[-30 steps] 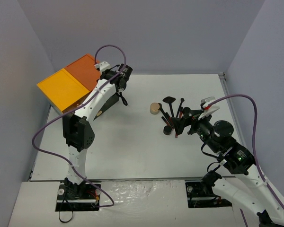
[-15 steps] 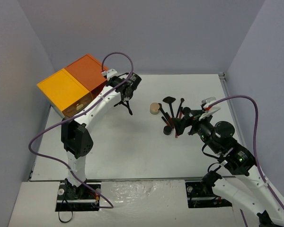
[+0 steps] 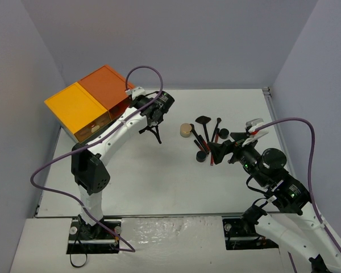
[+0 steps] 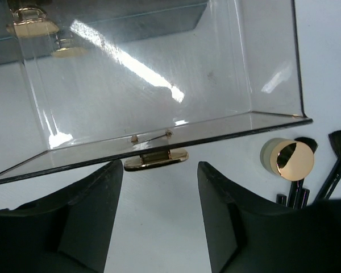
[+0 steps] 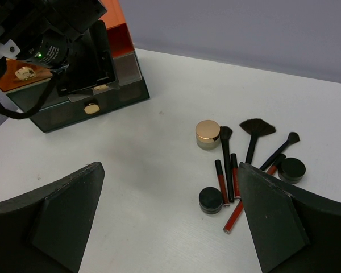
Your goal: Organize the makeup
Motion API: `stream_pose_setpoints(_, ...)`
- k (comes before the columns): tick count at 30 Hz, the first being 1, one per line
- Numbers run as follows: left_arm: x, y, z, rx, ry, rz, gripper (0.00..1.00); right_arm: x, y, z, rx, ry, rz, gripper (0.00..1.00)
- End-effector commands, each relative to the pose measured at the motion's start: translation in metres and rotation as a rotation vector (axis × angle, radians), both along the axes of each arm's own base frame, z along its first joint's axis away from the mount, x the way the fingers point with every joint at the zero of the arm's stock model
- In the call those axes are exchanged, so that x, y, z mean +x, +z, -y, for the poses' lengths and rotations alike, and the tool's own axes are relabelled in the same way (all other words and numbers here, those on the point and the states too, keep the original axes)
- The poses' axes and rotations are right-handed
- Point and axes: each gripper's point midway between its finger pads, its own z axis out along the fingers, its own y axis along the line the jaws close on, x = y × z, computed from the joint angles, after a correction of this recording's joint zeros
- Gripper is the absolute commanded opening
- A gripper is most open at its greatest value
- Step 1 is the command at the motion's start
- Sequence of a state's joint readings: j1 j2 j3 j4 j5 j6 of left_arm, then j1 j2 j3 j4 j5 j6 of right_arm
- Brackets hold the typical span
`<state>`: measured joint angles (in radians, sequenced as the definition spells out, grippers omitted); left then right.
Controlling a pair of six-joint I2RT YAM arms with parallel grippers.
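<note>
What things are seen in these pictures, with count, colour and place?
cabinet: one, dark green, orange-yellow top, far left corner
drawer: one, clear with gold handle, pulled out of cabinet
jar: one, gold lid, left of the makeup pile
brushes: three, black, in the pile
pencils: about four, red-black, in the pile
compacts: two, round black, at the pile's edges
table: one, white, under everything
left gripper: one, black, open before the drawer handle
right gripper: one, black, open above the table

One jar, two compacts, three brushes, about four pencils.
</note>
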<state>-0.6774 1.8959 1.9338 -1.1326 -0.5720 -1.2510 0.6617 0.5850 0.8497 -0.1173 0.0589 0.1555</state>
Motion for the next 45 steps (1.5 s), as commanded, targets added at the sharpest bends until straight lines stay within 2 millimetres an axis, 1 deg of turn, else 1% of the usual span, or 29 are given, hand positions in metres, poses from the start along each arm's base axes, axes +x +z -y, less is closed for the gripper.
stream_pose_setpoints(1,-0.012,0.052,0.0,-0.071,-0.027,0.087,0.59,0.003,0.022,-0.006,0.042,0.019,0.058,1.0)
stream_pose_setpoints(3,-0.014,0.054,0.002,-0.083,-0.035,0.087,0.65,0.004,0.021,-0.008,0.043,0.023,0.054,1.0)
stream_pose_setpoints(5,-0.017,0.058,0.004,-0.091,-0.05,0.093,0.67,0.004,0.022,-0.009,0.044,0.026,0.052,1.0)
stream_pose_setpoints(9,-0.021,0.076,0.014,-0.086,-0.131,0.13,0.69,0.008,0.025,-0.008,0.049,0.007,0.047,1.0)
stream_pose_setpoints(11,-0.025,0.083,0.033,-0.081,-0.228,0.135,0.7,0.012,0.025,-0.009,0.056,-0.011,0.031,1.0)
stream_pose_setpoints(13,-0.027,0.097,0.053,-0.077,-0.333,0.162,0.72,0.017,0.021,-0.01,0.052,-0.029,0.002,0.99)
stream_pose_setpoints(14,-0.029,0.1,0.062,-0.06,-0.4,0.164,0.73,0.021,0.018,-0.01,0.053,-0.044,-0.015,0.99)
stream_pose_setpoints(16,-0.035,0.104,0.085,-0.093,-0.499,0.175,0.74,0.03,0.01,-0.009,0.053,-0.091,-0.059,0.97)
stream_pose_setpoints(17,-0.037,0.106,0.092,-0.112,-0.536,0.181,0.74,0.033,0.007,-0.007,0.054,-0.115,-0.077,0.94)
stream_pose_setpoints(19,-0.043,0.1,0.095,-0.106,-0.597,0.175,0.74,0.043,-0.008,-0.005,0.035,-0.172,-0.135,0.91)
stream_pose_setpoints(21,-0.047,0.109,0.097,-0.115,-0.665,0.213,0.75,0.05,-0.022,0.003,0.027,-0.249,-0.2,0.87)
stream_pose_setpoints(23,-0.057,0.13,0.094,-0.128,-0.74,0.276,0.76,0.062,-0.05,0.008,-0.009,-0.32,-0.297,0.84)
stream_pose_setpoints(24,-0.058,0.131,0.095,-0.118,-0.775,0.287,0.77,0.066,-0.063,0.013,-0.01,-0.353,-0.344,0.83)
stream_pose_setpoints(26,-0.065,0.145,0.088,-0.099,-0.817,0.324,0.82,0.074,-0.084,0.025,0.015,-0.404,-0.42,0.81)
stream_pose_setpoints(29,-0.072,0.158,0.069,-0.048,-0.847,0.354,0.92,0.084,-0.121,0.042,0.021,-0.47,-0.537,0.78)
stream_pose_setpoints(31,-0.074,0.167,0.051,-0.034,-0.84,0.38,0.97,0.087,-0.148,0.047,-0.009,-0.503,-0.609,0.76)
stream_pose_setpoints(33,-0.074,0.162,0.038,-0.025,-0.835,0.374,0.97,0.087,-0.172,0.045,-0.037,-0.506,-0.674,0.74)
stream_pose_setpoints(35,-0.073,0.16,0.02,-0.041,-0.814,0.372,0.97,0.086,-0.202,0.041,-0.077,-0.508,-0.758,0.72)
stream_pose_setpoints(36,-0.072,0.158,0.009,-0.057,-0.8,0.37,0.97,0.086,-0.21,0.04,-0.078,-0.512,-0.776,0.71)
stream_pose_setpoints(38,-0.071,0.155,-0.007,-0.077,-0.78,0.366,0.97,0.086,-0.233,0.039,-0.095,-0.523,-0.83,0.69)
stream_pose_setpoints(42,-0.075,0.154,-0.034,-0.087,-0.746,0.371,0.97,0.083,-0.263,0.036,-0.093,-0.541,-0.9,0.62)
stream_pose_setpoints(45,-0.078,0.15,-0.045,-0.072,-0.737,0.362,0.97,0.08,-0.281,0.039,-0.104,-0.574,-0.937,0.61)
